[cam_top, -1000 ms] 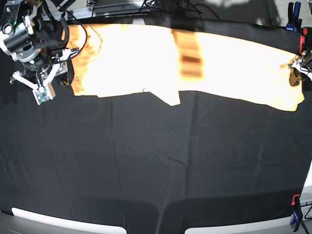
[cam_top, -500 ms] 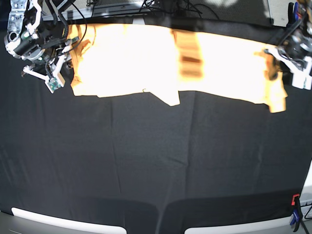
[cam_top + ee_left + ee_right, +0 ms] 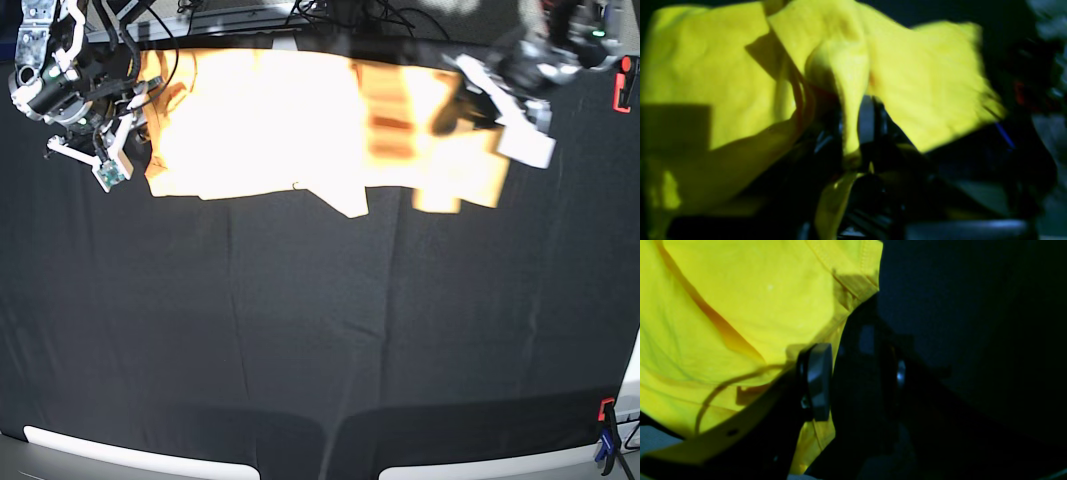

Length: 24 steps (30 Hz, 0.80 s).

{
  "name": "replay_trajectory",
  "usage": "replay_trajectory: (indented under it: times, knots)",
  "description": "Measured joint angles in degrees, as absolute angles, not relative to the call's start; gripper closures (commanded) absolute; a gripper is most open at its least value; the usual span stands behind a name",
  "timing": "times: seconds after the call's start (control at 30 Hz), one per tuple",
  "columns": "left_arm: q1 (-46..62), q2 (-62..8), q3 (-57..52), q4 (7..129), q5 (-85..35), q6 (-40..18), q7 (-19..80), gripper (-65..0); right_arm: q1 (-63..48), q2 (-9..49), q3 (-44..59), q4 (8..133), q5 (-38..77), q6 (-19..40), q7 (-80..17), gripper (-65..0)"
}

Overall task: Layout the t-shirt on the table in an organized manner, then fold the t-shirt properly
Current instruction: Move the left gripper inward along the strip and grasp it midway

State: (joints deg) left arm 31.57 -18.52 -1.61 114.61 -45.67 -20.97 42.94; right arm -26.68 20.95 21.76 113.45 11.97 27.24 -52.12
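Observation:
The pale yellow-orange t-shirt point(image 3: 280, 120) lies stretched along the far edge of the black table point(image 3: 320, 350). My left gripper point(image 3: 495, 105) is shut on the shirt's right end and holds it lifted and doubled back over the body. In the left wrist view, cloth point(image 3: 923, 83) hangs pinched in the left gripper point(image 3: 857, 133). My right gripper point(image 3: 85, 158) is open and empty just off the shirt's left edge. In the right wrist view the right gripper point(image 3: 857, 380) is open over the black cloth, with the shirt's hemmed corner point(image 3: 756, 306) beside its left finger pad point(image 3: 816, 383).
A red clamp point(image 3: 620, 85) sits at the far right edge and another clamp point(image 3: 605, 430) at the near right corner. The white rim point(image 3: 130, 455) runs along the near edge. Cables lie behind the table's far edge point(image 3: 330, 15).
My left gripper has carried the shirt's right end leftwards from the far right edge, so the shirt now spans less of the table. My right gripper sank slightly, then stayed still.

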Motion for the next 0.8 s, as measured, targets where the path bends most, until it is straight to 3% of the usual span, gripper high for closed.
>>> replay_trajectory:
  times: [0.2,0.43,0.47,0.53,0.57,0.8]
  knots:
    - [31.0,-16.0,4.9,114.6,-35.5,-13.5,35.1,0.0,-26.7,20.9,21.8,113.4,12.0,27.2,-52.1,-23.1]
    - [30.1,-14.9,5.2,114.6,-34.5,-12.6,33.8,0.0,-26.7,21.0,21.8,113.4,12.0,27.2,-52.1,-23.1]
    - [29.9,-14.9,5.2,114.6,-34.6,-12.6,33.6,-3.3,-26.7,20.9,21.8,113.4,12.0,27.2,-52.0,-23.1]
    - [29.8,-14.9,5.2,114.6,-34.6,-12.6,33.0,-19.8,-26.7,20.9,21.8,113.4,12.0,27.2,-51.4,-23.1]
    - [29.6,-14.9,5.2,114.6,-35.0,-12.7,32.9,-24.8,-26.7,20.9,21.8,113.4,12.0,27.2,-51.4,-23.1]
    - [28.5,-14.9,5.2,114.5,-40.5,-22.3,33.1,-25.8,-26.7,20.9,21.8,113.4,13.5,27.2,-51.4,-23.1]
